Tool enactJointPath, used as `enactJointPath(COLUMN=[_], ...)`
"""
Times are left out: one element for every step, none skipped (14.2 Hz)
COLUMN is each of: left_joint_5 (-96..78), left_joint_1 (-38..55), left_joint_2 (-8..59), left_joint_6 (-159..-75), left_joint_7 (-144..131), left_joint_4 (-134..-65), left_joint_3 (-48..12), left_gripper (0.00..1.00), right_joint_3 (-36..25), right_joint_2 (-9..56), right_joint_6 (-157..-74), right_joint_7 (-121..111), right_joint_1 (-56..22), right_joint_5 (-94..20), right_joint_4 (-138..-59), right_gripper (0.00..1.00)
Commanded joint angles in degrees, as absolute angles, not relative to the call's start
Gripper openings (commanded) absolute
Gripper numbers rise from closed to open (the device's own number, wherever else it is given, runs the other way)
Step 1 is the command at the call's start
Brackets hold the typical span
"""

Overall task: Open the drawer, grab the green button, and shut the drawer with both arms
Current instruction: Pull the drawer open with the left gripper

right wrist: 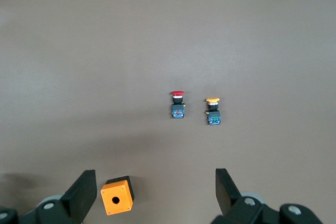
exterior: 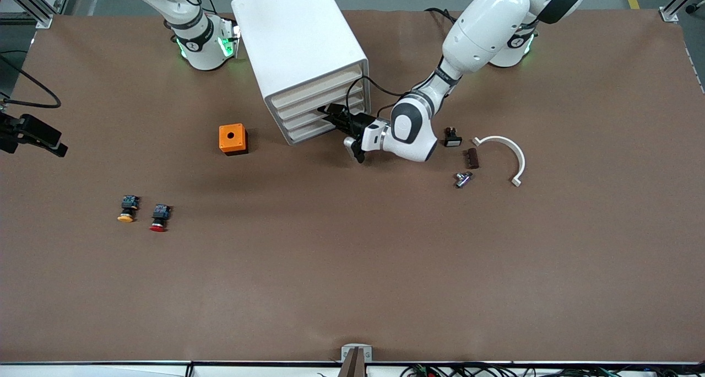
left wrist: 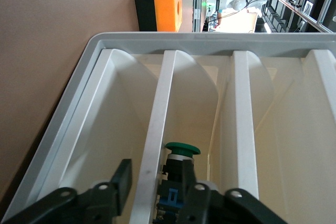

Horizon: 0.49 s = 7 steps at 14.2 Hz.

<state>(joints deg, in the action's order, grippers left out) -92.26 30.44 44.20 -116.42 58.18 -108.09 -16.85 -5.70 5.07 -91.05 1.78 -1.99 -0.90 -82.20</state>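
Drawer (left wrist: 157,129): still shut, job one not done.
Button (left wrist: 181,153): green cap, lying in the drawer.
Left tool (left wrist: 157,192): fingers spread around the drawer's front edge, closing.
Right tool (right wrist: 152,192): waiting, fingers apart, above the surface (exterior: 352,267).
Left to do: open, grab, lift, close.

Brown table (exterior: 352,267) carries the white cabinet (exterior: 300,46), an orange box (exterior: 232,139) beside it, yellow button (exterior: 128,208) and red button (exterior: 160,217) toward the right arm's end, a white clip (exterior: 509,154) and small parts (exterior: 462,159) toward the left arm's.
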Motion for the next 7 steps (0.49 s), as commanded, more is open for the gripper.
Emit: enactJointPath(left_joint_5=[-93.9, -93.9, -93.9, -93.9, -93.9, -93.9, -93.9], left_joint_1=[31.1, 31.1, 31.1, 31.1, 31.1, 31.1, 31.1], left_joint_2=[44.6, 44.9, 45.3, 45.4, 45.4, 45.5, 45.6], left_joint_6=[-117.0, -117.0, -117.0, -117.0, -117.0, -117.0, -117.0], left_joint_7=[59.7, 60.1, 60.5, 60.5, 60.5, 60.6, 60.7], left_joint_4=[-108.1, -108.0, -107.9, -108.0, -107.9, -107.8, -107.7], left_joint_3=[-16.8, -16.8, -16.8, -16.8, -16.8, -16.8, -16.7], left_gripper=[0.27, 0.24, 0.22, 0.17, 0.16, 0.13, 0.11], right_joint_3=[-5.4, -5.4, -5.4, -5.4, -5.4, -5.4, -5.4], right_joint_2=[4.9, 4.9, 4.9, 4.9, 4.9, 4.9, 4.9], right_joint_6=[-91.0, -91.0, -91.0, -91.0, -91.0, -91.1, -91.0], right_joint_7=[2.3, 2.3, 2.3, 2.3, 2.3, 2.3, 2.3], right_joint_1=[-1.8, -1.8, -1.8, -1.7, -1.7, -1.7, -1.7], right_joint_5=[-0.5, -0.5, -0.5, -0.5, -0.5, -0.5, -0.6], right_joint_4=[-81.8, -81.7, -81.8, -81.7, -81.7, -81.7, -81.7], right_gripper=[1.00, 1.00, 1.00, 1.00, 1.00, 1.00, 1.00])
